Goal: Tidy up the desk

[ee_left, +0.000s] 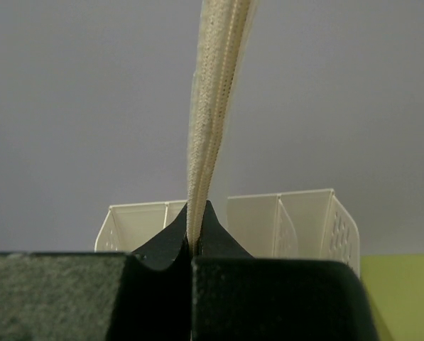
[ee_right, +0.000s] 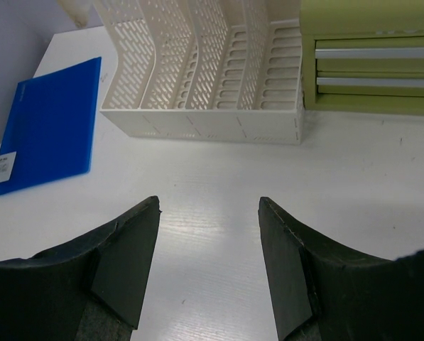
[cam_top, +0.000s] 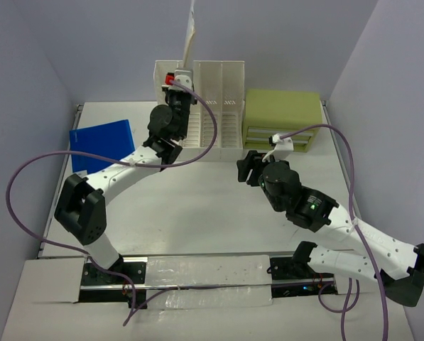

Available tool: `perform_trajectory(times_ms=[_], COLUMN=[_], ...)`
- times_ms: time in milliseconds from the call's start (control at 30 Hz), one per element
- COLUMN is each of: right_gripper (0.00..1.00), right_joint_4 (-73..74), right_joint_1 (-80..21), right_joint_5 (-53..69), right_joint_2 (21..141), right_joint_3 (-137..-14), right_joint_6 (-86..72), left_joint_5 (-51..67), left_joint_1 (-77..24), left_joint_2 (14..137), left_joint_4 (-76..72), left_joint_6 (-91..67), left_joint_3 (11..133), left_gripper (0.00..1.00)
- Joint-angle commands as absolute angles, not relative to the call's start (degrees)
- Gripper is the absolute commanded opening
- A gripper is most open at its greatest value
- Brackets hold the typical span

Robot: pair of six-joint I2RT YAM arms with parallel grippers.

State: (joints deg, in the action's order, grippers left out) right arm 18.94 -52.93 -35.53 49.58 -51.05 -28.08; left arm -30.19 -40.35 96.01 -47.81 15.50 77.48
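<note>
A thin cream folder (cam_top: 190,32) (ee_left: 215,92) stands upright on its edge, and my left gripper (cam_top: 182,74) (ee_left: 195,227) is shut on its lower end. It hangs over the left slots of the white slotted file rack (cam_top: 219,106) (ee_left: 304,220) at the back of the white desk (cam_top: 197,206) (ee_right: 368,177). Whether its bottom touches the rack is hidden. My right gripper (cam_top: 248,169) (ee_right: 209,204) hovers open over the middle of the desk, nothing between its fingers, facing the rack (ee_right: 204,78).
A blue folder (cam_top: 101,145) (ee_right: 52,121) lies flat on the desk left of the rack. A green drawer box (cam_top: 283,114) (ee_right: 371,57) stands right of the rack, touching it. Grey walls close in the back and sides.
</note>
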Motion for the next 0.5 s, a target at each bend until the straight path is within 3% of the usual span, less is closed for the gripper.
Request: perform_trajectory(times_ms=[0,467], right_gripper=[0.65,0.65], right_joint_4=[18.63,18.9], right_joint_1=[-52.47,-51.77], right_joint_5=[-37.48,-38.32], right_joint_2=[47.97,46.67], right_joint_3=[-50.52,-48.16], right_joint_6=[-28.86,-29.0], left_joint_5=[-27.12,-26.54], left_joint_1=[-39.05,-36.39], left_joint_2=[96.65,102.41], left_joint_4=[-54.43,-58.78], left_joint_6=[13.48,9.72], left_joint_3=[75.34,73.48], left_gripper=[0.0,0.0])
